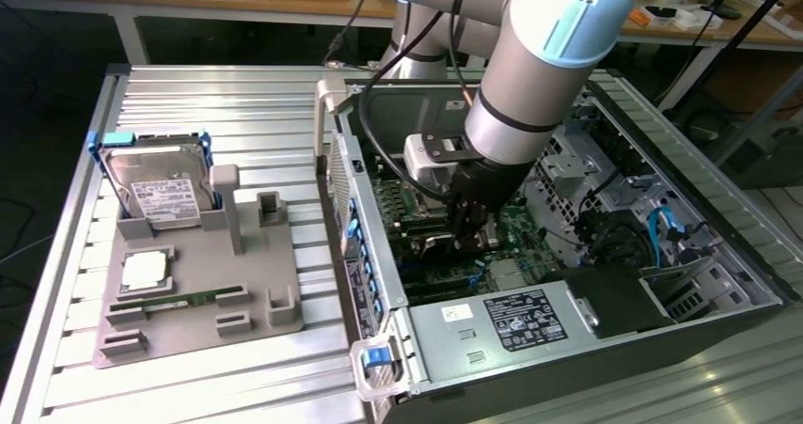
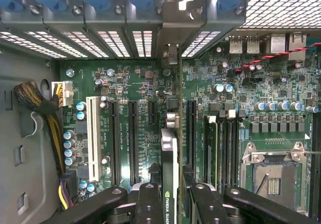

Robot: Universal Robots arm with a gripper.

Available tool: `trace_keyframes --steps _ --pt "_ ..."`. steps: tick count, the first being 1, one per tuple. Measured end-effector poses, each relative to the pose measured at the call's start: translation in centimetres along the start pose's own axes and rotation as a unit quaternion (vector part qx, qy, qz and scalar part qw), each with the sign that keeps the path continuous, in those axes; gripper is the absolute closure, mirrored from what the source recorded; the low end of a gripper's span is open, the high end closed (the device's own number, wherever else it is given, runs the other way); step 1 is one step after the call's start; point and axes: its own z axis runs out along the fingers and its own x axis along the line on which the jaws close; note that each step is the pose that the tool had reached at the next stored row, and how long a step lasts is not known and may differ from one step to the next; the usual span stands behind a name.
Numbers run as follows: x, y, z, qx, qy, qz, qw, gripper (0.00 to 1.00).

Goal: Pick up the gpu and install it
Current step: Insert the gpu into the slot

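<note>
- Exterior view: the arm reaches down into the open computer case [image 1: 552, 283], which lies on its side on the worktop [image 1: 201, 386]. The pincer [image 1: 471, 238] sits low over the motherboard [image 1: 502, 231], well right of the grey parts tray [image 1: 201, 302] with its hard drive [image 1: 157, 189]. From here the arm's own bulk hides what the pincer carries, and the slot beneath it is lost in shadow.
- Wrist view: the pincer [image 2: 170, 204] is closed on the gpu [image 2: 169, 171], held edge-on between the two dark fingers [image 2: 148, 204]. The card's long axis runs straight away from the pincer toward the rear bracket openings [image 2: 170, 53]. It hangs over the board between two long black slots [image 2: 133, 138], seemingly nearer the right one [image 2: 191, 133]; I can't tell whether its lower edge already touches a slot. The near end is cut off, and the card hides the board directly under it.
</note>
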Motion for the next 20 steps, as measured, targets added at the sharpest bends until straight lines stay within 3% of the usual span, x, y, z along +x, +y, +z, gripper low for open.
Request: trace_keyframes --steps 7,9,12,13,16,20 --pt "0.0 0.00 0.02 0.0001 -0.0001 0.000 1.0000 0.73" --pt "0.0 0.01 0.13 0.0006 -0.0016 0.000 1.0000 0.73" --pt "0.0 0.00 0.00 0.0001 -0.0001 0.000 1.0000 0.66" --pt "0.0 0.00 -0.07 0.0001 0.0003 0.000 1.0000 0.60" --pt "-0.1 0.01 -0.41 0.0003 0.0036 0.000 1.0000 0.60" --pt "-0.3 0.01 -1.08 0.0006 0.0104 0.000 0.9999 0.60"
